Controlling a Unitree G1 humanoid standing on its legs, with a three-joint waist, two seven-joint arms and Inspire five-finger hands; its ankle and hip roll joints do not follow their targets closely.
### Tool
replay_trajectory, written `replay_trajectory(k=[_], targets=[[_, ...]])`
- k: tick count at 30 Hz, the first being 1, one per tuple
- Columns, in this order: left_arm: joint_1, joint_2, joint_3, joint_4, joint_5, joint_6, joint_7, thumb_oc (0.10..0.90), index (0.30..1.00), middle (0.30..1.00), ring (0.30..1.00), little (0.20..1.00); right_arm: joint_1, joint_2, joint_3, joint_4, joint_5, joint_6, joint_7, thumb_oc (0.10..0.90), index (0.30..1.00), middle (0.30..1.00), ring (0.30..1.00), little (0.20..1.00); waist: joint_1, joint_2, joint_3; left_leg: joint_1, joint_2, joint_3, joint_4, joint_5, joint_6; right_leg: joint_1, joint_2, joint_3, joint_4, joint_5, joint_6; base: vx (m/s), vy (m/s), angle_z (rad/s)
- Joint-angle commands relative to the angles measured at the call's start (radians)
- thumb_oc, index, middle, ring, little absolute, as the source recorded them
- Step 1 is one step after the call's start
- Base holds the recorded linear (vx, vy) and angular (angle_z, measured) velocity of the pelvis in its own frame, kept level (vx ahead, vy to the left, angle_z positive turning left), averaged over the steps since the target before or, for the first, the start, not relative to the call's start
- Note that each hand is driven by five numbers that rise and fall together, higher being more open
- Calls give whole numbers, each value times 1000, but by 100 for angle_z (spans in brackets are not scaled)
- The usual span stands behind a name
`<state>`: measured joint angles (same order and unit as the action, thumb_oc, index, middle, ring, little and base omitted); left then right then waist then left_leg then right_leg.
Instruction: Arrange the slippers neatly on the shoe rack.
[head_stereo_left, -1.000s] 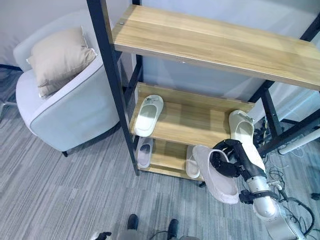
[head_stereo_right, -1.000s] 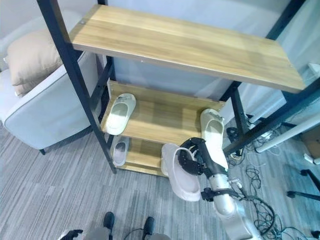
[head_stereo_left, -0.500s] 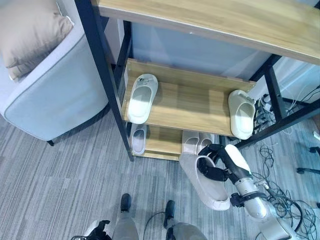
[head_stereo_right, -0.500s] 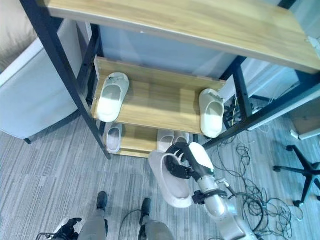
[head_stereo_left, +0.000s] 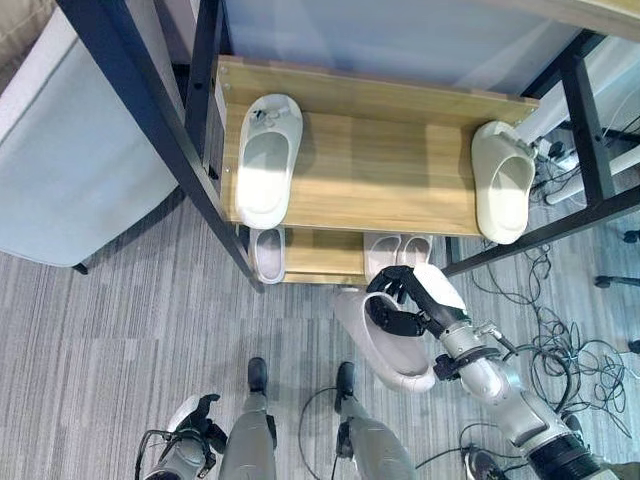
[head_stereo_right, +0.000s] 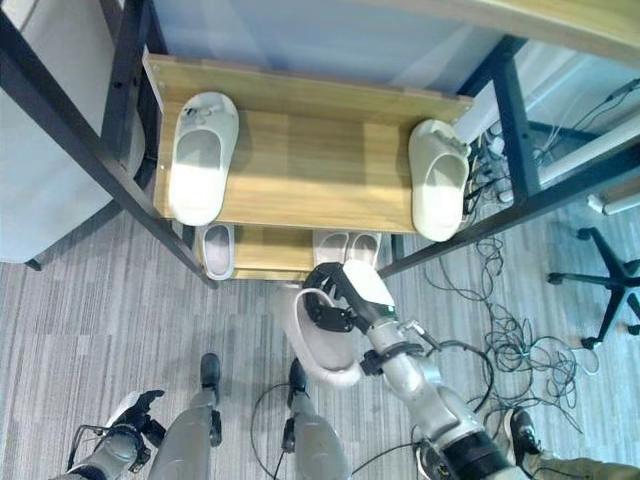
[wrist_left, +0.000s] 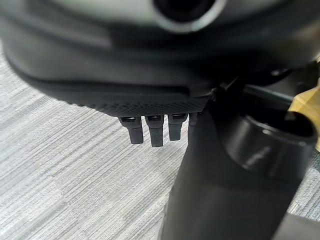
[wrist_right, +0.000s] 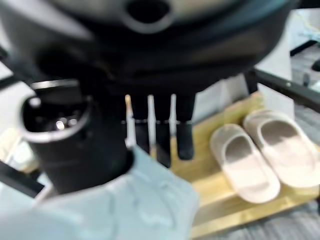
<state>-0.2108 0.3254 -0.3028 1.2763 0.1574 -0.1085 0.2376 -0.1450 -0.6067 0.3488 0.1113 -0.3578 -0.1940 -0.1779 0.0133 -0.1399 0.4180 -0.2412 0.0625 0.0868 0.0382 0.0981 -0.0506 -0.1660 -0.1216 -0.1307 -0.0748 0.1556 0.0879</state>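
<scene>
Lower centre of left eye view: right hand (head_stereo_left: 415, 303) curled round held slipper (head_stereo_left: 385, 345), over grey carpet (head_stereo_left: 120, 330) just before rack (head_stereo_left: 370, 185). Middle shelf: left slipper (head_stereo_left: 266, 160) at frame's upper left, right slipper (head_stereo_left: 503, 180) at upper right, well apart. Bottom shelf: single slipper (head_stereo_left: 267, 252), pair (head_stereo_left: 398, 250) behind hand. Armchair (head_stereo_left: 70, 150) at left edge.

Right eye view: same layout.

Left wrist view: left hand (wrist_left: 150, 131), fingers straight, holding nothing, above carpet.

Right wrist view: fingers on pale slipper; pair on low shelf beyond.
</scene>
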Motion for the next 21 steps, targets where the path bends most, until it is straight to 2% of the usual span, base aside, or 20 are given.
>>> replay_trajectory(k=[1,9,11,12,13,15,16,17,18,19,20,21], targets=[[-28,-61,21,-25,-35,-69,33,800,900,900,900,900,-28,-33,-28,-117,2,-64,-47,400,300,300,300,300,21,17,-48,-41,15,-38,120,-125,16,-25,-42,-47,186,-165,48,57,-45,15],[31,-86,26,25,7,-60,25,800,900,900,900,900,6,-37,-26,-125,9,-88,-32,400,300,300,300,300,22,14,-87,-24,7,-48,99,-123,0,21,-45,-93,120,-163,48,74,-35,16],[19,-88,10,7,14,-62,25,800,900,900,900,900,15,-41,-40,-117,34,-83,-44,400,300,300,300,300,16,9,-86,-94,13,28,182,-105,-17,27,-60,-130,94,-155,49,-15,9,29],[21,-95,13,8,24,-54,34,800,900,900,900,900,30,-41,-45,-118,39,-81,-38,400,300,300,300,300,17,16,-94,-83,20,50,158,-111,-13,30,-58,-141,85,-154,49,107,161,76],[46,-104,22,13,34,-50,39,800,900,900,900,900,39,-42,-32,-98,25,-77,-31,400,300,300,300,300,21,26,-104,-45,22,53,116,-137,11,41,-57,-141,101,-157,64,120,151,72],[52,-104,18,3,35,-54,34,800,900,900,900,900,54,-41,-42,-100,21,-76,-29,400,300,300,300,300,21,25,-106,-50,10,43,117,-140,23,36,-69,-149,125,-155,71,93,126,18],[42,-85,0,-20,48,-62,46,800,900,900,900,900,45,-29,-34,-99,25,-71,-26,400,300,300,300,300,20,30,-83,-51,5,43,134,-160,41,-14,-112,-147,255,-129,102,52,131,0],[42,-85,0,-20,48,-62,46,800,900,900,900,900,44,-28,-34,-99,25,-71,-26,400,300,300,300,300,20,28,-86,-55,3,43,133,-156,42,-19,-113,-147,256,-127,102,36,155,-6],[38,-71,1,-31,40,-66,42,800,900,900,900,900,39,-21,-29,-96,22,-71,-27,400,300,300,300,300,21,34,-75,-54,7,46,143,-165,43,-45,-122,-141,311,-132,111,29,90,-8],[26,-53,17,-40,10,-66,40,800,900,900,900,900,26,-15,-18,-93,24,-70,-24,400,300,300,300,300,22,33,-54,-49,8,46,155,-176,41,-73,-122,-132,344,-132,103,52,95,-15],[1,-34,48,-36,-50,-71,43,800,900,900,900,900,5,-7,-7,-84,27,-64,-21,400,300,300,300,300,21,28,-28,-50,6,46,186,-188,40,-109,-133,-157,319,-120,90,43,52,-8],[1,-34,48,-36,-50,-71,43,800,900,900,900,900,5,-7,-6,-84,27,-64,-22,400,300,300,300,300,22,29,-25,-48,8,46,190,-193,40,-106,-132,-157,320,-122,90,53,-110,-5]])
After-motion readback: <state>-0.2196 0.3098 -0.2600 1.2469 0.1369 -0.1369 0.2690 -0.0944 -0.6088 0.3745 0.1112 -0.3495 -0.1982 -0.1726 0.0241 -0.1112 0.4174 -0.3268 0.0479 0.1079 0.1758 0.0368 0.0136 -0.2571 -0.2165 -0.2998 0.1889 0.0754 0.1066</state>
